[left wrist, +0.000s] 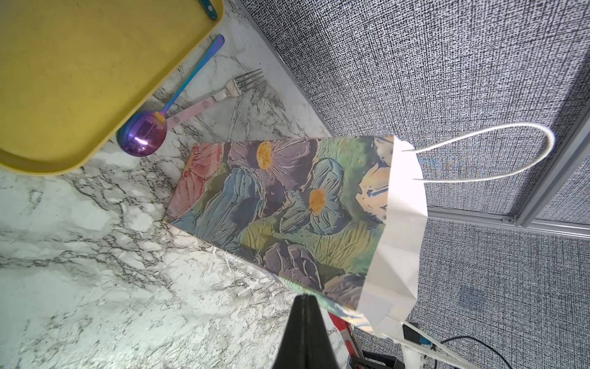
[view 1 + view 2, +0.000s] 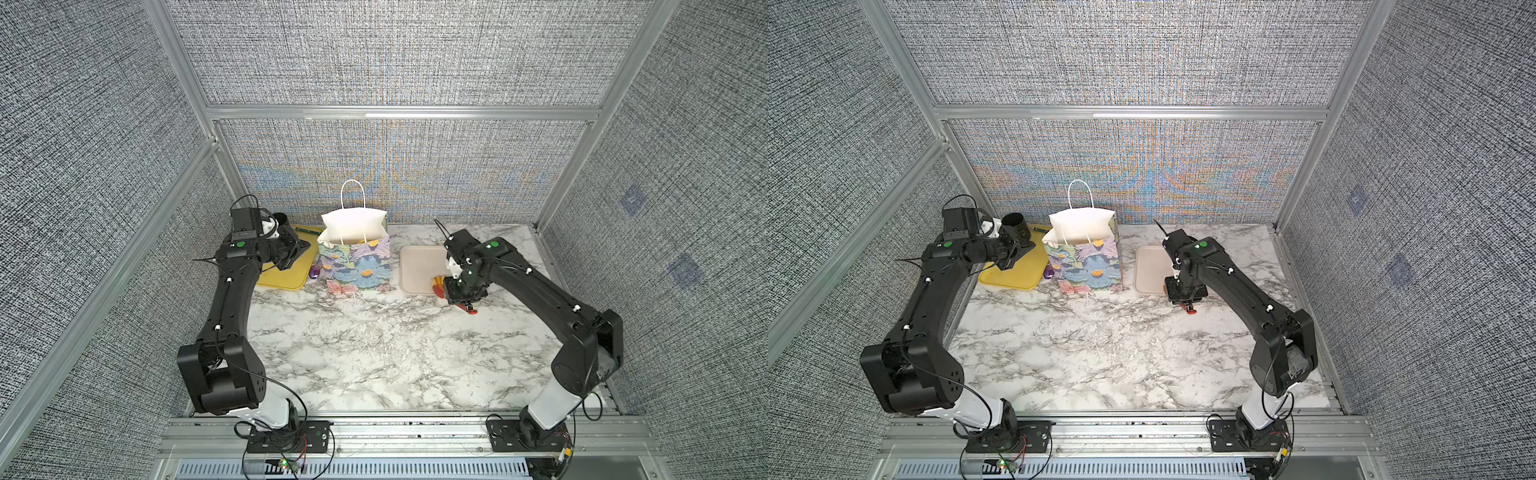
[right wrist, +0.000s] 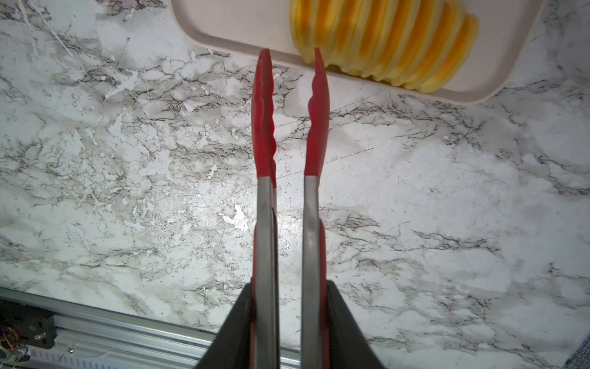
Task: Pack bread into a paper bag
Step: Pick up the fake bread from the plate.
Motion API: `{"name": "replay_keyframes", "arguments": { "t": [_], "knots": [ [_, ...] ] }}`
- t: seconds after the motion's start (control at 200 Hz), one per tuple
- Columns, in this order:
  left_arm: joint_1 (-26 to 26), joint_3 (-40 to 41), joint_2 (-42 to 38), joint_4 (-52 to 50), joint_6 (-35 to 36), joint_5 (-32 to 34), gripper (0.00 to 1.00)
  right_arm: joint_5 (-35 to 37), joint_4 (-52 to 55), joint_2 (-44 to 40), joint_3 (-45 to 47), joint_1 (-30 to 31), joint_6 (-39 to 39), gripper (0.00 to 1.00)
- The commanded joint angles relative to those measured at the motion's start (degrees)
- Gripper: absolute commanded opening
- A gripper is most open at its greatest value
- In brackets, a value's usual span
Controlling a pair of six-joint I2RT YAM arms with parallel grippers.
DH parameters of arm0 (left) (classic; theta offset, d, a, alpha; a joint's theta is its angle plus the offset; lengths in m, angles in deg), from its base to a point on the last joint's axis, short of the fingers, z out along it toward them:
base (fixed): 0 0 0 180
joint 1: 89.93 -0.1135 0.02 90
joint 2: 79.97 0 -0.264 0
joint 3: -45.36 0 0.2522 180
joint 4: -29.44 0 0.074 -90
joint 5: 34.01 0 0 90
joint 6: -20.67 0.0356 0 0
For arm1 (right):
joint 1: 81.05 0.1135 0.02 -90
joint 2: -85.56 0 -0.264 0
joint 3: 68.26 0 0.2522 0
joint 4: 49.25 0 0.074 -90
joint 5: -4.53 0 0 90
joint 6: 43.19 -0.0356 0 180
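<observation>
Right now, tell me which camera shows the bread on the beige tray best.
The right wrist view: the ridged yellow bread fills the tray corner, at the tongs tips. In a top view only a sliver shows beside the right arm. The left wrist view shows none.

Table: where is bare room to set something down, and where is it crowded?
Free: the wide table front, before the yellow tray, paper bag and beige tray. Crowded: between yellow tray and bag, where spoon and fork lie.

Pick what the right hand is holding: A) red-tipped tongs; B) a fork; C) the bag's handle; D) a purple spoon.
A: the right wrist view shows the right hand clamped on the red-tipped tongs, tips apart by the bread on the beige tray.
</observation>
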Motion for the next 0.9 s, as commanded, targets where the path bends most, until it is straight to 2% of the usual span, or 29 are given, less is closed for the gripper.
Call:
{"name": "replay_keyframes", "arguments": {
  "t": [0.0,0.295,0.731,0.896],
  "knots": [
    [-0.11,-0.52,0.09,0.53,0.08,0.52,0.02,-1.49,-2.19,0.84,0.33,0.27,0.04,0.34],
    [-0.07,-0.76,0.2,0.09,0.47,0.57,0.02,-0.88,-5.0,6.8,-2.62,-0.56,1.4,0.34],
    [-0.32,-0.61,0.42,-0.02,1.09,0.37,0.02,-1.48,-8.4,16.36,-12.98,-8.27,3.3,0.34],
    [-0.64,-0.37,0.1,-0.38,1.61,0.21,0.02,1.63,-7.98,20.13,-18.77,-10.0,4.46,0.34]
  ]
}}
